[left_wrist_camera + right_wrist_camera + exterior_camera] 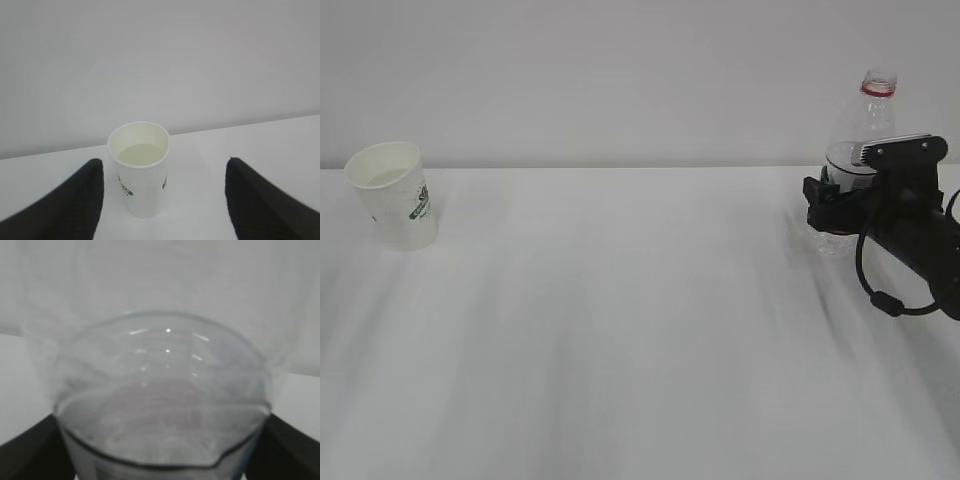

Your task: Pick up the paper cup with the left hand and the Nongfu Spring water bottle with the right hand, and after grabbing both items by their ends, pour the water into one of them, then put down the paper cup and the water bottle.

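1. Risk of toppling the bottle (860, 150), far right on the table (640, 330), should the right hand (835, 205) brush it while backing off.
2. Right hand around the bottle's lower body; fingers (292, 440) flanking it, grip impossible to judge.
3. Left hand (162, 200) spread wide, empty, short of the cup (140, 167).
4. Cup upright, far left, holding water (141, 155).

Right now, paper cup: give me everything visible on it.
The paper cup is small, white and tapered, with a green logo on its wall. It stands upright on the table at the far left, holding pale liquid partway up. Nothing touches it: the left hand has its fingers spread on either side, clear of it.
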Motion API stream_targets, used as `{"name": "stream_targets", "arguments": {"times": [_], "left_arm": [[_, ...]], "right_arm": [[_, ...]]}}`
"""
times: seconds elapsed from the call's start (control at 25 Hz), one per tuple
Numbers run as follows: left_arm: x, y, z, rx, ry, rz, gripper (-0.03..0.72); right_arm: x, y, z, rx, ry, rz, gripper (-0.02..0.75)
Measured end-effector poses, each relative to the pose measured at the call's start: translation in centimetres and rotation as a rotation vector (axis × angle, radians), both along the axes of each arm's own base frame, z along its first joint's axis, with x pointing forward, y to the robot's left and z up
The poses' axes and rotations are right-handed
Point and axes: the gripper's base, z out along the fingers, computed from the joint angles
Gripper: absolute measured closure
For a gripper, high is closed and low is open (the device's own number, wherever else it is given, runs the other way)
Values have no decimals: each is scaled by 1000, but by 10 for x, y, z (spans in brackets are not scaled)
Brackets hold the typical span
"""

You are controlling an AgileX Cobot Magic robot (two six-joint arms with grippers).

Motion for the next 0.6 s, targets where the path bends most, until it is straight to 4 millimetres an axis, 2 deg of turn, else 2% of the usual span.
{"name": "stream_targets", "arguments": {"times": [0.2, 0.6], "left_arm": [[0, 0, 0, 0, 0, 0, 148], [0, 0, 1, -1, -14, -3, 156]], "right_arm": [[-2, 0, 7, 10, -29, 0, 75], [-2, 0, 46, 33, -137, -5, 87]]}}
